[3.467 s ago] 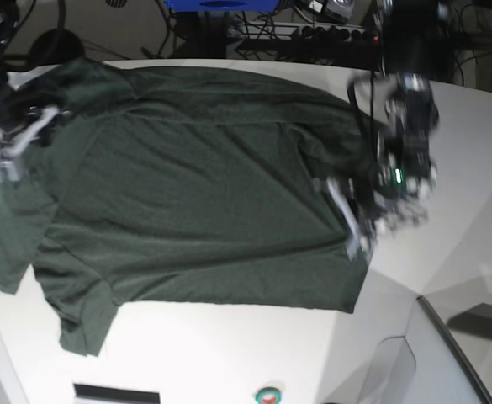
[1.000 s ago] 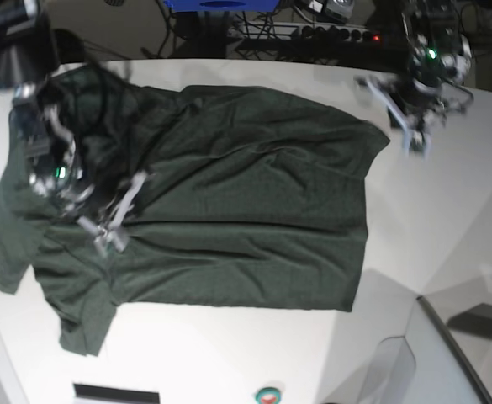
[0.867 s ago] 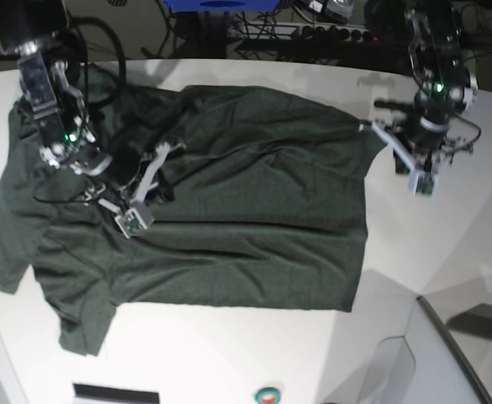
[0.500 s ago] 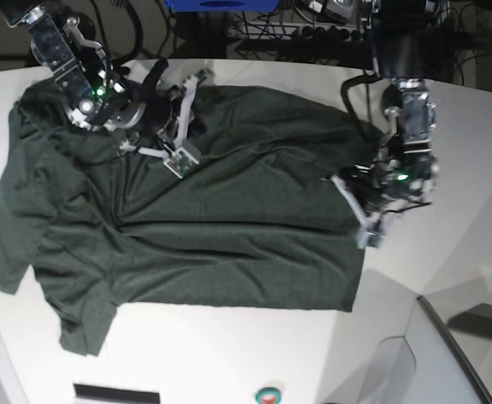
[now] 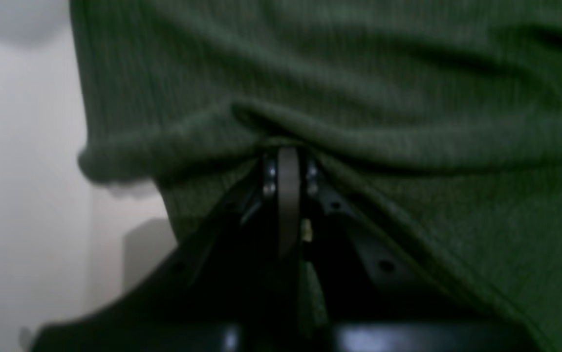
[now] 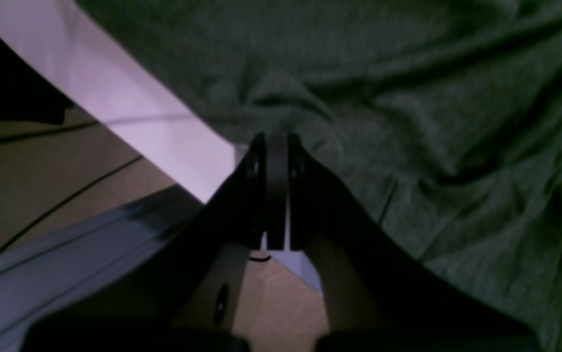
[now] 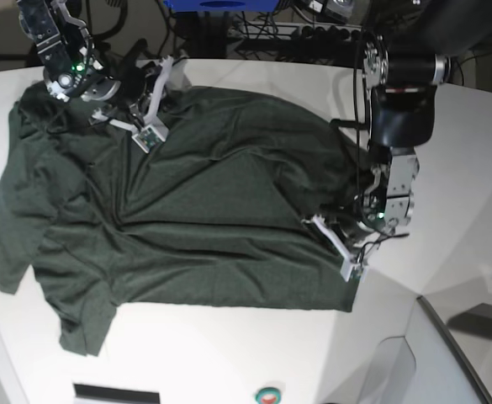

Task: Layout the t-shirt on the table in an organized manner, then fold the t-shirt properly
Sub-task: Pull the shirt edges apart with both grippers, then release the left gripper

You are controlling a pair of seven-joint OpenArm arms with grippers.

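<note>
The dark green t-shirt point(image 7: 187, 210) lies spread across the white table point(image 7: 447, 210), sleeves toward the left of the base view, hem toward the right. It is unfolded and not yet flat: diagonal creases run from its far edge down across the body, and the near sleeve is bunched at the lower left corner.

The left gripper point(image 7: 338, 244) sits low at the hem side. In its wrist view the jaws are pressed fully together with a ridge of green fabric gathered right at their tips; it appears to pinch the shirt's edge, though the blur leaves this short of certain.

The right gripper point(image 7: 149, 118) is at the far edge near the collar side. Its jaws are likewise fully closed, tips at the fabric's border beside bare table; whether cloth is caught between them cannot be told.

Assessment: the layout stage is under way and incomplete. Wrinkles and the crumpled sleeve remain to be smoothed. No fold has been made; the whole folding stage is outstanding.
</note>
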